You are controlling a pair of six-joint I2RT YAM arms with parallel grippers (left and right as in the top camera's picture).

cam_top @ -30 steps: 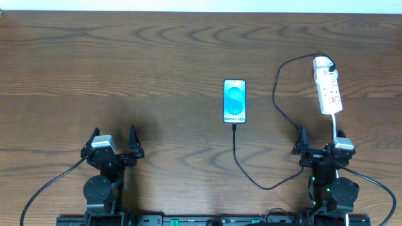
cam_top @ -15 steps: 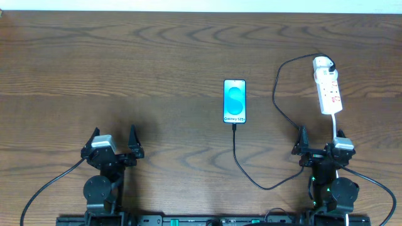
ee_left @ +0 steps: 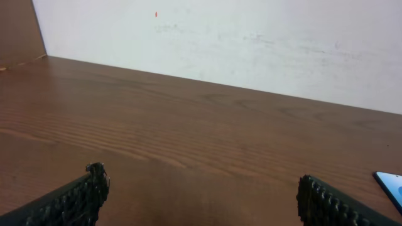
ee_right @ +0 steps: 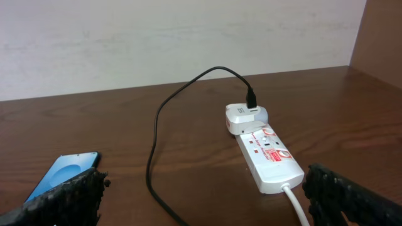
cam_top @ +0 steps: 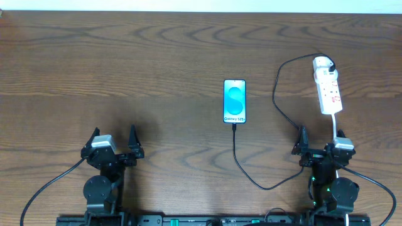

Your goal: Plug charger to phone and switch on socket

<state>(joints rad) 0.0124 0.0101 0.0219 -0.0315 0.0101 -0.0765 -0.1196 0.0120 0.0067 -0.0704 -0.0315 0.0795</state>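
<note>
The phone (cam_top: 235, 101) lies face up at the table's middle, screen lit blue-cyan. The black charger cable (cam_top: 275, 94) runs from the phone's near end, loops toward the right arm, then arcs up to the white plug (cam_top: 323, 63) seated in the far end of the white socket strip (cam_top: 329, 91). My left gripper (cam_top: 114, 139) is open and empty at the near left. My right gripper (cam_top: 320, 139) is open and empty, just in front of the socket. The right wrist view shows the socket (ee_right: 267, 155), the plug (ee_right: 242, 117), the cable (ee_right: 152, 157) and the phone's corner (ee_right: 66, 172).
The socket's white cord (cam_top: 335, 125) runs down past the right gripper. The wooden table (cam_top: 125, 75) meets a white wall at the back. In the left wrist view, the phone's corner (ee_left: 392, 186) shows at the right edge.
</note>
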